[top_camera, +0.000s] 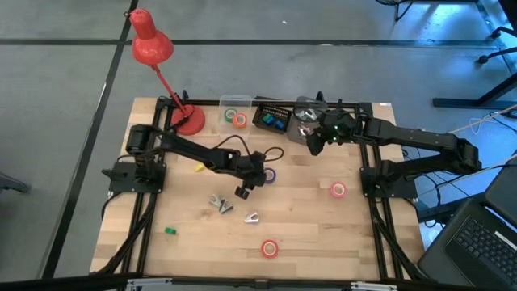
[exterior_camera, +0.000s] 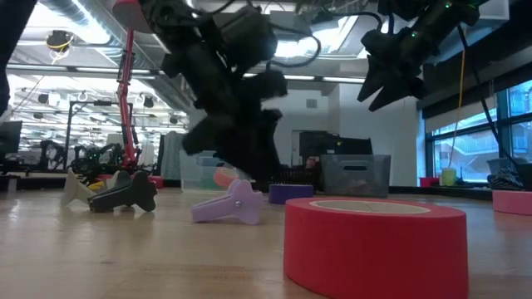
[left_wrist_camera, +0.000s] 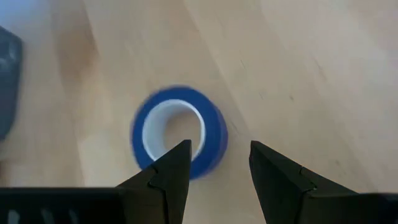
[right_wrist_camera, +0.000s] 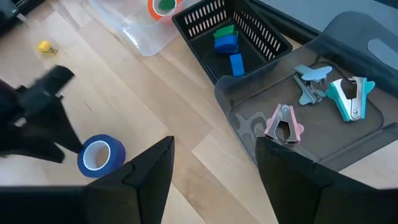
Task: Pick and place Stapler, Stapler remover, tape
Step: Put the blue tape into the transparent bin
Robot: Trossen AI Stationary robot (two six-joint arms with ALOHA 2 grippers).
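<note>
A purple-blue tape roll (top_camera: 269, 174) lies flat on the wood near the table's middle. My left gripper (top_camera: 246, 187) hovers open just over it; in the left wrist view one fingertip (left_wrist_camera: 177, 158) stands in front of the roll's rim (left_wrist_camera: 178, 134) and the other beside it. My right gripper (right_wrist_camera: 214, 140) is open and raised over the grey tray (top_camera: 305, 128) at the far edge, which holds pink, light blue and teal staple removers (right_wrist_camera: 283, 122). Two red-orange tape rolls (top_camera: 338, 190) (top_camera: 269, 248) lie flat on the table. Two more staple removers (top_camera: 220, 202) (top_camera: 251, 217) lie left of centre.
A clear container (top_camera: 234, 109) at the far edge holds an orange and green roll (top_camera: 238, 120). Beside it a black basket (top_camera: 273, 119) holds blue and green items. A red lamp (top_camera: 190, 120) stands at the far left. Small yellow (top_camera: 199, 167) and green (top_camera: 170, 231) blocks lie on the left half.
</note>
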